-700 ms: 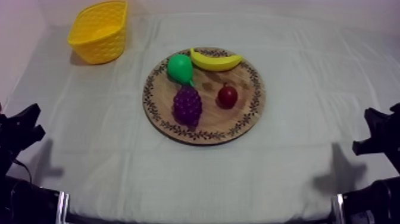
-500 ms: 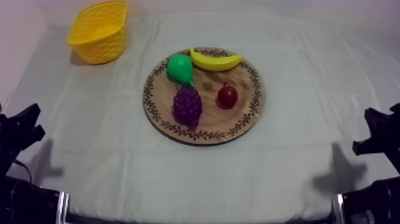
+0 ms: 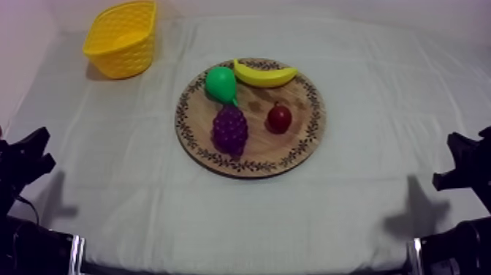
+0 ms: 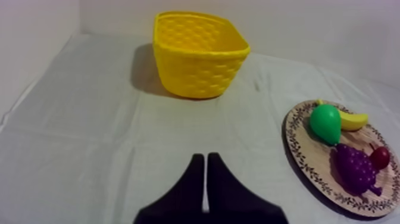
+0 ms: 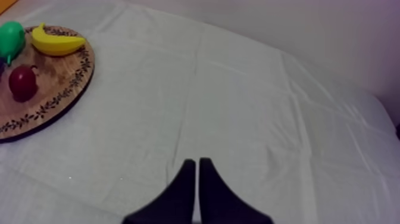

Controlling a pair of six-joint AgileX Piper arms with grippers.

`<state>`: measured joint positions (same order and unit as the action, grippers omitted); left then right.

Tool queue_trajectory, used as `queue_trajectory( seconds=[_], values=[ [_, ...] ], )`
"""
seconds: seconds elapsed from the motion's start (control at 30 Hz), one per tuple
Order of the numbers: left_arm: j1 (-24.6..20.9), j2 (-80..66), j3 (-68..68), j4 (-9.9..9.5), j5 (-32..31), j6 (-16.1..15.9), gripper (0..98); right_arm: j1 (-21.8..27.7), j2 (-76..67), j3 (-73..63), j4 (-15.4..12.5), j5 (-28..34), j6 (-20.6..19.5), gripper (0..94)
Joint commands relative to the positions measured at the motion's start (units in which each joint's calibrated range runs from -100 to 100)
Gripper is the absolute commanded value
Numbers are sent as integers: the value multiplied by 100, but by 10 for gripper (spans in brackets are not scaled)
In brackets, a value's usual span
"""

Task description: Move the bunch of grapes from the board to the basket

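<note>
Two pairs of black fingers lie pressed together as narrow wedges: the left gripper (image 4: 205, 156) and the right gripper (image 5: 195, 161) both hold nothing. The purple bunch of grapes (image 4: 354, 168) lies on the round wooden board with a patterned rim (image 3: 292, 157), ahead and to the right of the left fingers and right against the green pear (image 4: 325, 123). A grasp there could nudge the pear or catch it too. The yellow woven basket (image 4: 199, 65), ahead of the left fingers, looks empty.

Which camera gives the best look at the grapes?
The top view: the bunch of grapes lies whole and unobstructed on the wooden board. The left wrist view shows it sidelong, beside the pear; the right wrist view catches at most its edge.
</note>
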<state>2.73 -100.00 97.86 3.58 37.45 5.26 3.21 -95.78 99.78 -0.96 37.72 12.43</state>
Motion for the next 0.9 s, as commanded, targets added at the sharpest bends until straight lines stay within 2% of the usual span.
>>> queue_trajectory(
  seconds=[0.0, 0.3, 0.43, 0.63, 0.87],
  values=[
    [-1, 0, 1, -4, -2, 0, 0, 1, 2, -1, 0, 3, 0, 3],
    [-5, 0, 1, -4, -2, 51, 1, 1, 2, -1, 0, 3, 0, 3],
    [-8, 0, 1, 14, 3, -109, 0, 1, 2, -1, 0, 3, -1, 3],
    [-6, 101, -122, 155, 8, -307, 0, 1, 2, -1, 0, 3, -2, 3],
    [19, 922, -1180, 146, 22, -440, 0, 1, 2, -1, 0, 3, -1, 3]
  ],
)
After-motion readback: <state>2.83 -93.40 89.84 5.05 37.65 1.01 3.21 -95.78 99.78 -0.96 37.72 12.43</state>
